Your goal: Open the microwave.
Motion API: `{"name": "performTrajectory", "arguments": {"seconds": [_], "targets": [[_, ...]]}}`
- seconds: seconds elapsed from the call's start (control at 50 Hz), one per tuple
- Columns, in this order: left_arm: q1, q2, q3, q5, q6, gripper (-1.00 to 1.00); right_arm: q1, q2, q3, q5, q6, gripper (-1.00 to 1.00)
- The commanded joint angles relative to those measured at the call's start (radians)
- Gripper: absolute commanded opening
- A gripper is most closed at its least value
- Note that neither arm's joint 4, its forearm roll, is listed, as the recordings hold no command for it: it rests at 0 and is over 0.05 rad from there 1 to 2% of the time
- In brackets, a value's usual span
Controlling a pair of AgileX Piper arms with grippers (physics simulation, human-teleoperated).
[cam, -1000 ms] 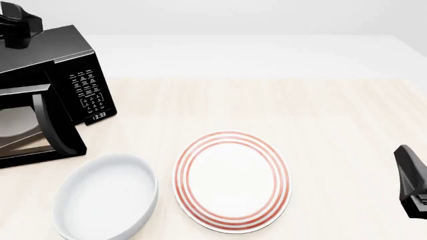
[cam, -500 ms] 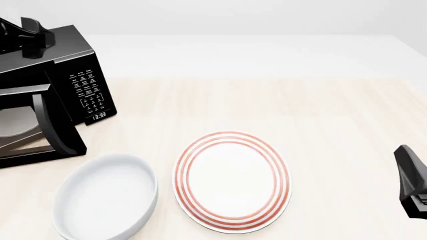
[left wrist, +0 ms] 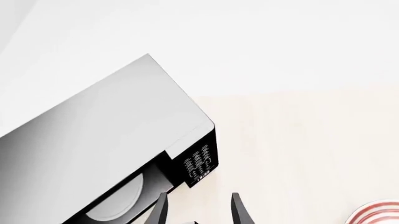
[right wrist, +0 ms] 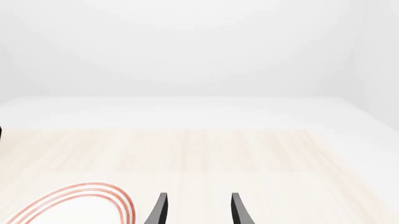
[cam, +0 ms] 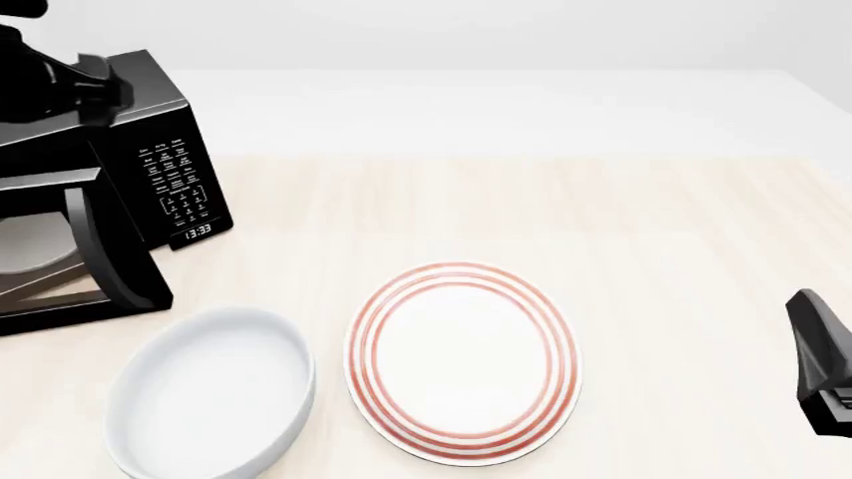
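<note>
Above the microwave (cam: 127, 150), door swung open, my left gripper (left wrist: 198, 210) hung with fingers spread, empty; right gripper (right wrist: 198, 210) spread too, over the desk (cam: 639, 230).

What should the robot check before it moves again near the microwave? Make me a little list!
1. Microwave door swung open: ok; the white turntable shows inside.
2. Left gripper open and holding nothing: ok.
3. Left gripper clear of the door: ok; it is up over the microwave's top.
4. Right gripper open, holding nothing: ok.
5. Striped plate and white bowl apart from the door: ok.
6. Whether the door is open all the way: cannot tell.
</note>
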Motion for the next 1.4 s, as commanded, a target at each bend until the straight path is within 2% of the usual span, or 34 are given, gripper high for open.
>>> {"name": "performTrajectory", "arguments": {"seconds": [0.02, 0.24, 0.4, 0.94, 0.96, 1.4], "targets": [[0.026, 0.055, -0.011, -0.019, 0.011, 1.0, 0.0, 0.0, 0.0, 0.0, 0.0, 1.0], [0.06, 0.073, -0.01, -0.021, 0.035, 1.0, 0.0, 0.0, 0.0, 0.0, 0.0, 1.0], [0.076, 0.097, -0.019, -0.029, 0.023, 1.0, 0.0, 0.0, 0.0, 0.0, 0.0, 1.0], [0.08, 0.11, -0.026, -0.03, 0.022, 1.0, 0.0, 0.0, 0.0, 0.0, 0.0, 1.0], [0.131, 0.148, -0.005, -0.063, 0.033, 1.0, 0.0, 0.0, 0.0, 0.0, 0.0, 1.0], [0.148, 0.167, -0.007, -0.064, 0.043, 1.0, 0.0, 0.0, 0.0, 0.0, 0.0, 1.0]]}}
